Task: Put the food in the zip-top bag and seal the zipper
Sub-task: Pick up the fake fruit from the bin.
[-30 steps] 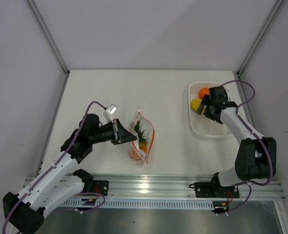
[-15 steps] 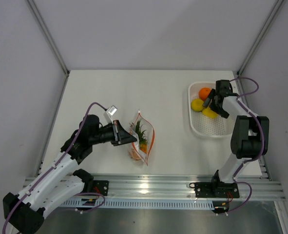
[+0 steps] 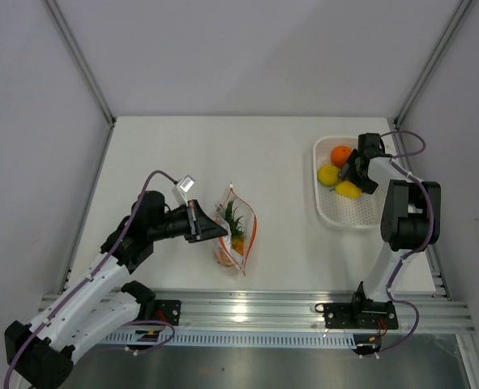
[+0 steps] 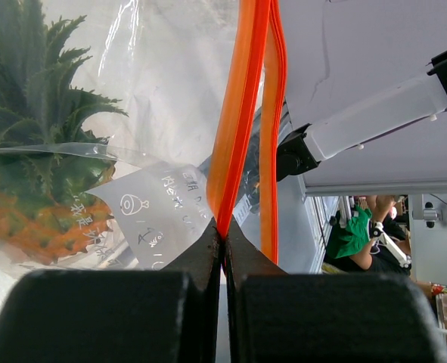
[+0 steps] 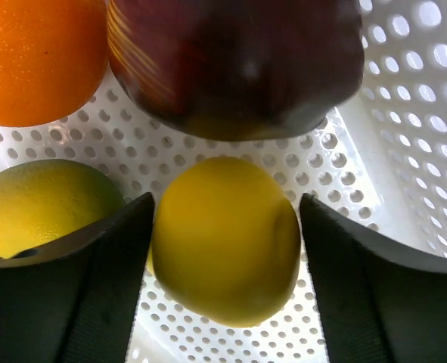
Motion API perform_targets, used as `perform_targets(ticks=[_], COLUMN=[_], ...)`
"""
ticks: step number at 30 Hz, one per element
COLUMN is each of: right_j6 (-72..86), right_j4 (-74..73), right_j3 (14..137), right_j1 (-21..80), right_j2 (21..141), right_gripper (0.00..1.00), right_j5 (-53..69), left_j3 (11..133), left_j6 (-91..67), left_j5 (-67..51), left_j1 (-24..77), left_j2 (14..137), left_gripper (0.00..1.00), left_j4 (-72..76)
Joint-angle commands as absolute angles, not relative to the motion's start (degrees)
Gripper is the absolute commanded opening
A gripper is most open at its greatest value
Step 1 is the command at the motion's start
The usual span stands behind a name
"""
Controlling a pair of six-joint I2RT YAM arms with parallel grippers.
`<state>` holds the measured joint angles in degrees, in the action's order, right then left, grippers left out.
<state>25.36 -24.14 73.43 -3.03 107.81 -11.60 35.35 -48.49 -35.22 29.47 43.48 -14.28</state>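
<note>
The clear zip-top bag (image 3: 241, 229) lies mid-table with the pineapple (image 3: 234, 219) inside. My left gripper (image 3: 216, 231) is shut on the bag's red-orange zipper (image 4: 242, 113) at the mouth edge, and the pineapple (image 4: 41, 174) shows through the plastic (image 4: 162, 106). My right gripper (image 3: 352, 173) is down in the white basket (image 3: 361, 222). It is open, with its fingers on either side of the yellow pear (image 5: 223, 238). The orange (image 5: 34, 60), the dark red-purple fruit (image 5: 238, 60) and the yellow-green fruit (image 5: 41, 208) lie around it.
The perforated basket wall (image 5: 412, 144) rises close to the right finger. In the top view the orange (image 3: 341, 153) and yellow-green fruit (image 3: 328, 173) sit at the basket's left, the pear (image 3: 348, 190) below. Enclosure posts stand at the back corners.
The right arm folded up and its gripper shifted inside the basket, settling around the yellow pear. The left gripper and bag have not moved.
</note>
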Motion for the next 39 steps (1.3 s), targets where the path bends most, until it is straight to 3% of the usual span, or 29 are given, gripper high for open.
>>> perform_targets(ticks=[1, 3, 6, 8, 9, 15, 24, 28, 39], right_j6=[25.05, 25.05, 24.79, 24.87, 24.87, 24.35, 21.45, 18.55, 10.12], right_j4=[-22.23, -22.24, -22.41, -22.76, -23.20, -26.18, -27.34, -26.28, -20.84], right_j3=[75.41, 75.06, 74.53, 74.09, 73.92, 73.74, 72.42, 72.07, 68.57], right_j1=[-3.25, -3.25, -3.25, -3.25, -3.25, -3.25, -0.18, 8.16, 39.16], right_j2=[108.37, 108.02, 106.53, 104.78, 104.16, 97.67, 82.19, 74.63, 59.34], right_gripper=[0.76, 0.72, 0.44, 0.37, 0.28, 0.04, 0.00, 0.00, 0.00], right_j5=[-11.25, -11.08, -10.99, -10.72, -10.72, -10.90, 3.15, 9.22, 9.67], left_j3=[34.98, 34.98, 34.63, 34.72, 34.63, 34.98, 35.07, 35.16, 35.16], left_j6=[-48.08, -48.08, -48.25, -48.43, -48.43, -48.43, -49.04, -49.31, -50.19], left_j5=[-36.56, -36.39, -36.39, -36.48, -36.47, -36.47, -36.47, -36.39, -36.39], left_j1=[29.18, 29.18, 29.27, 29.18, 29.18, 29.27, 29.27, 29.27, 29.27], left_j2=[42.45, 42.36, 42.36, 42.36, 42.36, 42.71, 43.68, 44.38, 44.91], left_gripper=[0.00, 0.01, 0.01, 0.00, 0.00, 0.01, 0.00, 0.01, 0.01], left_j4=[-14.41, -14.50, -14.41, -14.33, -14.24, -14.24, -13.36, -13.18, -12.75])
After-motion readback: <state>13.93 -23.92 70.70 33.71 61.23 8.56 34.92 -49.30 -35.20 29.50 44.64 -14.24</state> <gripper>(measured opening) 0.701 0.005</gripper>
